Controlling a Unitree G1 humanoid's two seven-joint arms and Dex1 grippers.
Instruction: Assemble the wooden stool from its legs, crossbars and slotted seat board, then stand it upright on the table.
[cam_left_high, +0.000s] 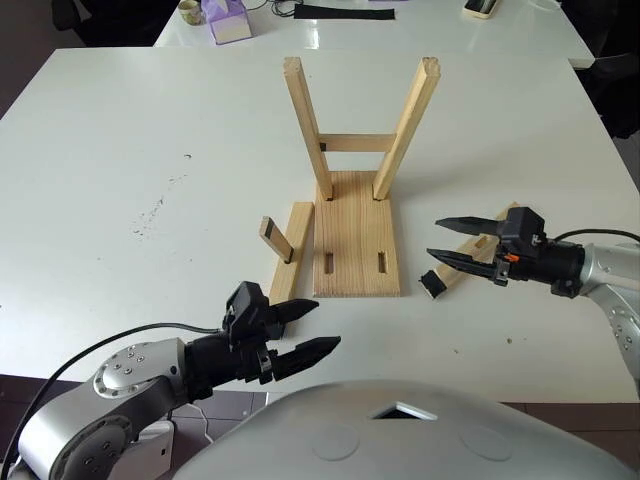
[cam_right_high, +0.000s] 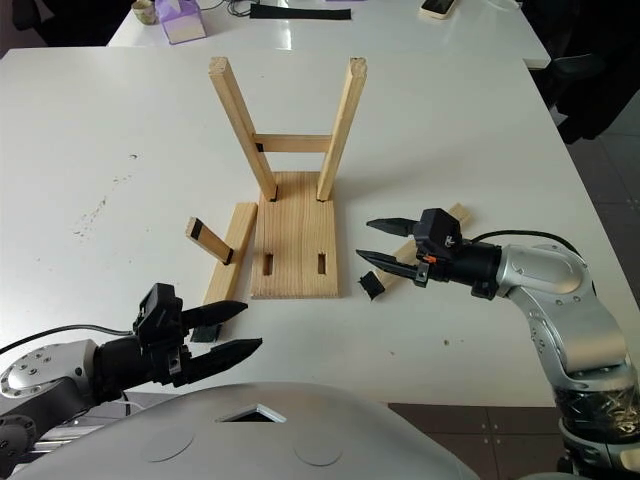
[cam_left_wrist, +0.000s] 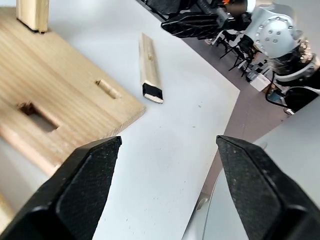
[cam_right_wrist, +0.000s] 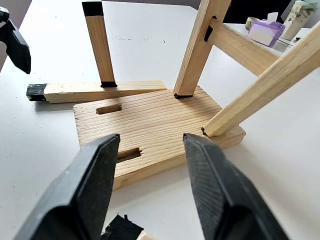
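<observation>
– White table (cam_left_high: 120, 150) was the surface, right? Fingers first.
– Yep. Left gripper (cam_left_high: 326, 325): fingers (cam_left_wrist: 85, 190) were spread wide with nothing between them. It hung at the near table edge, close to the front left corner of the seat board (cam_left_high: 355, 225).
– Right one?
– Right gripper (cam_left_high: 436, 238): fingers (cam_right_wrist: 90, 185) were apart too and held nothing. It pointed at the board's right side, above a loose stick (cam_left_high: 455, 272) with a black end that lay flat just right of the board. It wasn't touching the stick.
– Stool?
– Board lay flat mid-table. Left leg (cam_left_high: 308, 125) and right leg (cam_left_high: 408, 125) stood in the far slots, leaning apart at the top, joined by a crossbar (cam_left_high: 357, 143). Near slots (cam_left_high: 329, 263) were open holes.
– Other parts?
– Third leg (cam_left_high: 292, 250) lay flat beside the board's left edge, and a short stub (cam_left_high: 274, 238) stuck up from it.
– Behind?
– Tissue box (cam_left_high: 228, 20) and cup (cam_left_high: 190, 10) were on the far table.
</observation>
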